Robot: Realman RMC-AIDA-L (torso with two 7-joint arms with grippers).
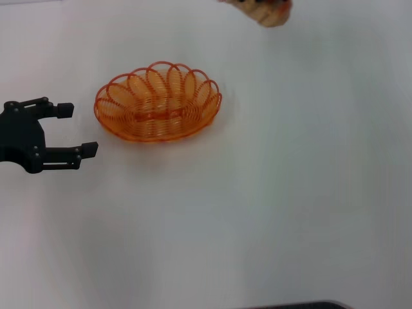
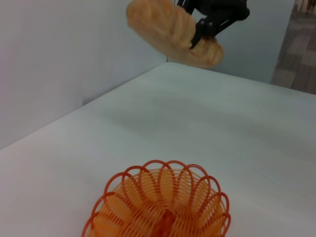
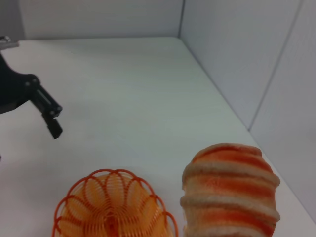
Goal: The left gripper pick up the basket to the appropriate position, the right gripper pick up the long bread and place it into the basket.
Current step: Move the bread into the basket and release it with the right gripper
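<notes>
Left gripper (image 1: pixel 76 129): black claw at the left edge of the head view, low over the white table (image 1: pixel 270 212). Its two fingers stand well apart with nothing between them. It sits just beside the basket's left end, not touching it. In the right wrist view one of its fingers (image 3: pixel 51 120) shows above the basket, clear of the rim.

Basket (image 1: pixel 158 102): orange wire oval with a looped scalloped rim, resting flat on the table, left of centre in the head view. No object lies inside it. The left wrist view shows its far rim with the open interior in front of it.

Long bread (image 2: pixel 170 32): tan loaf with orange-red stripes, held in the air, clear of the table, beyond the basket and to its right. In the head view only its end (image 1: pixel 270 13) shows at the top edge. In the right wrist view it (image 3: pixel 229 192) hangs beside the basket (image 3: pixel 113 205).

Right gripper (image 2: pixel 210 22): black claw seen in the left wrist view, fingers clamped across the loaf near one end.
</notes>
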